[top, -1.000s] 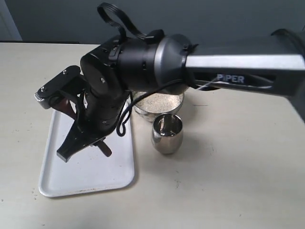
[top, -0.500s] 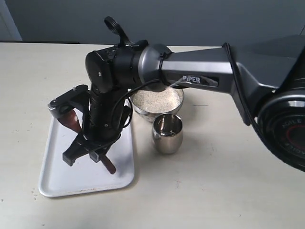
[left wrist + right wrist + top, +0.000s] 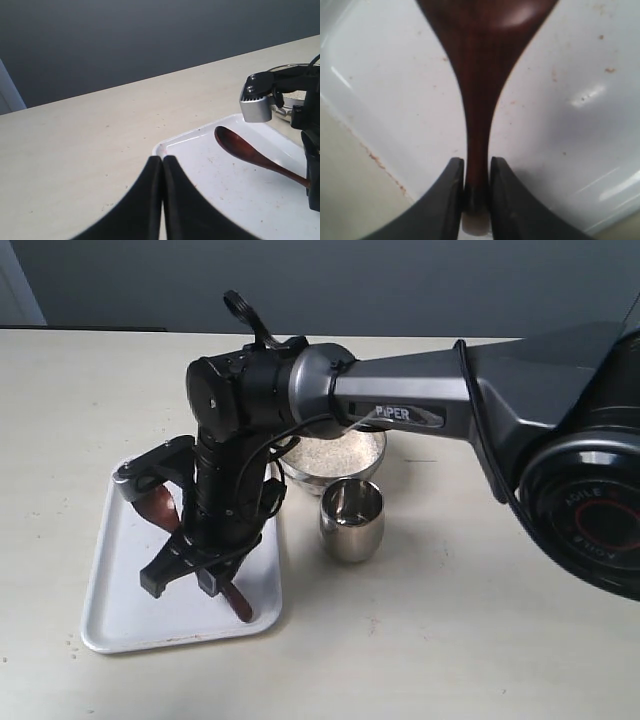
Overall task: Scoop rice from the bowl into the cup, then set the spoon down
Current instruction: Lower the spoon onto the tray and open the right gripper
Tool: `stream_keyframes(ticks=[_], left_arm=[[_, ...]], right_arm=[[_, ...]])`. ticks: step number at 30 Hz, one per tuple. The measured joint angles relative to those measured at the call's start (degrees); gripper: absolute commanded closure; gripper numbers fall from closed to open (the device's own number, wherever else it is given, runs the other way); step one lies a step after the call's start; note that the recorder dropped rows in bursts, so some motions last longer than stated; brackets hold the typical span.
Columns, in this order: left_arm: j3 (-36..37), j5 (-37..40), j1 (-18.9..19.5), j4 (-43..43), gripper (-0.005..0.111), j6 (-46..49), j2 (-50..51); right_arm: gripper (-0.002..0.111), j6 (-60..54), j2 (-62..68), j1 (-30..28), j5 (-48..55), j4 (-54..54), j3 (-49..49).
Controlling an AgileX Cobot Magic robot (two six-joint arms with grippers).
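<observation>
My right gripper [image 3: 193, 576] reaches across to the left and is shut on the slender handle of the dark reddish-brown spoon [image 3: 160, 508], low over the white tray [image 3: 125, 600]. The wrist view shows the fingers [image 3: 451, 190] clamping the spoon [image 3: 479, 75] near its end, oval bowl pointing away. The steel bowl [image 3: 368, 458] of off-white rice [image 3: 335, 452] stands right of the tray, with the steel cup [image 3: 351, 520] in front of it. My left gripper [image 3: 162, 161] is shut and empty, near a corner of the tray [image 3: 235, 195], and from there the spoon [image 3: 245, 150] is also seen.
The right arm's black body and silver camera mount [image 3: 150, 468] hang over the tray. The beige table [image 3: 460, 640] stretches out to the right and front. A dark wall runs behind the table's far edge.
The right gripper has swung lower and nearer the front of the tray, carrying the spoon down with it. Bowl and cup have not moved.
</observation>
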Motion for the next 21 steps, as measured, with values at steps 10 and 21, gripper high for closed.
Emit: stream_keyframes(ticks=[10,21], left_arm=[[0.0,0.0,0.0,0.0,0.106,0.0,0.0],[0.0,0.0,0.0,0.0,0.106,0.0,0.0]], right_arm=[[0.109,1.7,0.98,0.0,-2.29,0.14,0.0],[0.109,1.8,0.98,0.0,-3.21,-0.36,0.0]])
